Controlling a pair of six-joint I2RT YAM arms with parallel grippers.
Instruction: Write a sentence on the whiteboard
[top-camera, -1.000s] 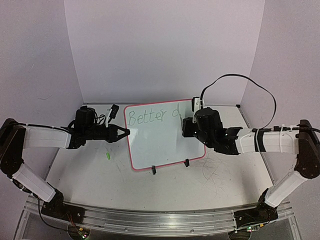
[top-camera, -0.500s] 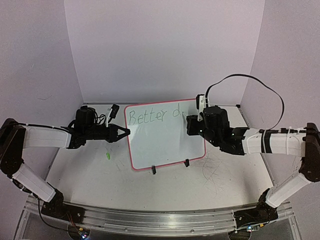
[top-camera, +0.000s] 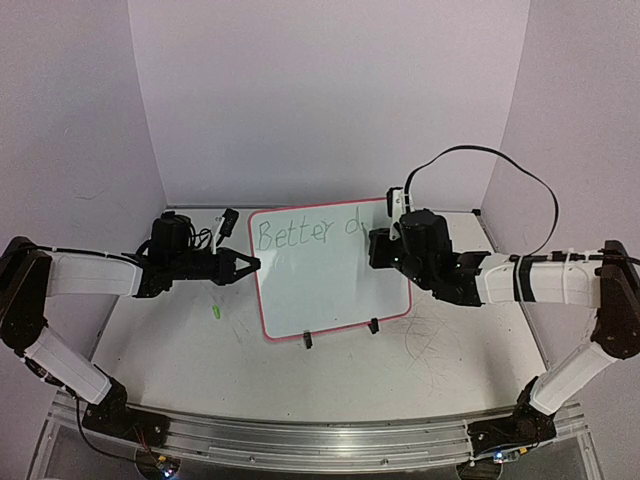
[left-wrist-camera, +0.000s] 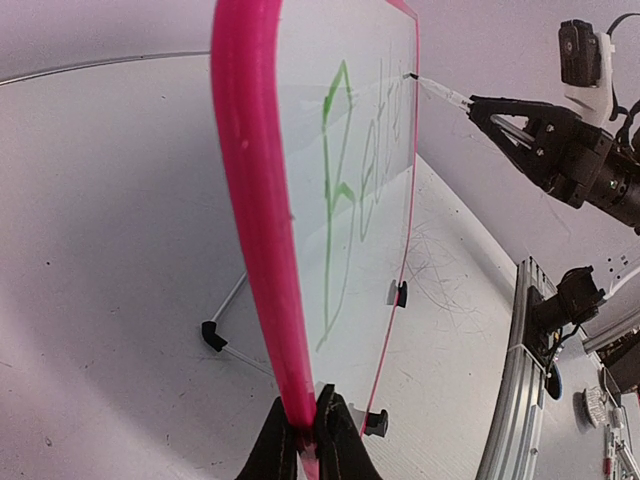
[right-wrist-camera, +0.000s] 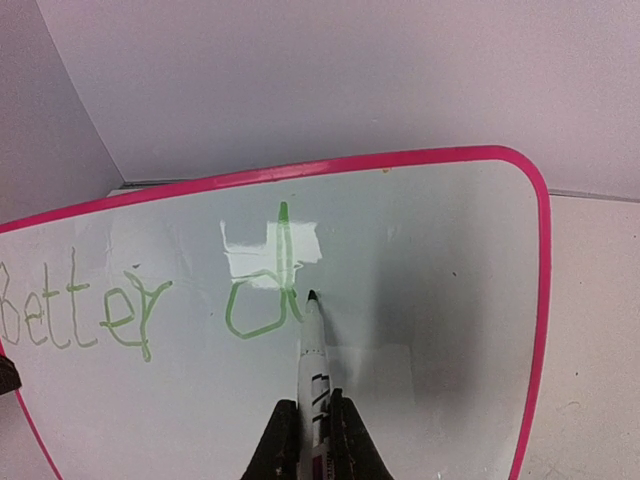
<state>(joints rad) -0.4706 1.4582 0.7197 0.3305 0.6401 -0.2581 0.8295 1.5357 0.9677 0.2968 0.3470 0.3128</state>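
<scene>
Because the glossy pink-rimmed whiteboard (top-camera: 320, 290) on the bench (top-camera: 180, 340) needs steadying, the left hand (left-wrist-camera: 300, 440) clamps its nine-o'clock rim while the right hand (right-wrist-camera: 310, 410), closed on a white marker (right-wrist-camera: 314, 340), touches green lettering (top-camera: 292, 234) near one o'clock.

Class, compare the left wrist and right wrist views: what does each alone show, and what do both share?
Only left wrist: the left claw shut on the whiteboard's pink rim, and black stand feet. Only right wrist: the green letter d face-on, the marker tip at its lower right. Both: the green word Better and the marker in the right claw.
</scene>
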